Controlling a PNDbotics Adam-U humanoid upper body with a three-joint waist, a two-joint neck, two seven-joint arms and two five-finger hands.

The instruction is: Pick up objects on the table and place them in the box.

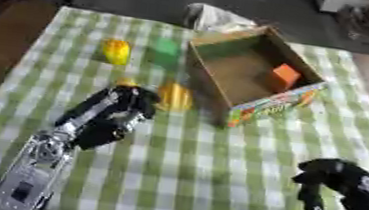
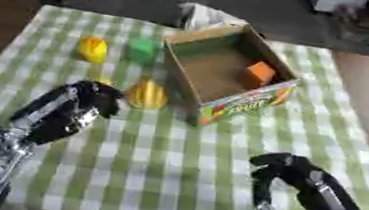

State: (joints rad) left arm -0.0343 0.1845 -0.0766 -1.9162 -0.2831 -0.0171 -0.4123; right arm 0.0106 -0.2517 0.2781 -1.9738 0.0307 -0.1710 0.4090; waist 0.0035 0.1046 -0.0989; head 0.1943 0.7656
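An open cardboard box (image 1: 225,89) with a colourful front stands at the back right of the table, and an orange block (image 1: 284,76) lies inside it. Left of the box are a green object (image 1: 165,51) and a yellow object (image 1: 116,51). A yellow-orange cone-like object (image 1: 174,97) lies nearer me, by the box's front corner. My left hand (image 1: 126,107) hovers just left of that object with relaxed fingers, holding nothing. A small yellow bit (image 1: 126,82) shows at its far edge. My right hand (image 2: 290,173) hovers at the lower right, holding nothing.
A green-and-white checked cloth (image 1: 196,179) covers the table. A crumpled white thing (image 1: 216,18) lies behind the box. The table's left edge (image 1: 3,69) borders a brown surface.
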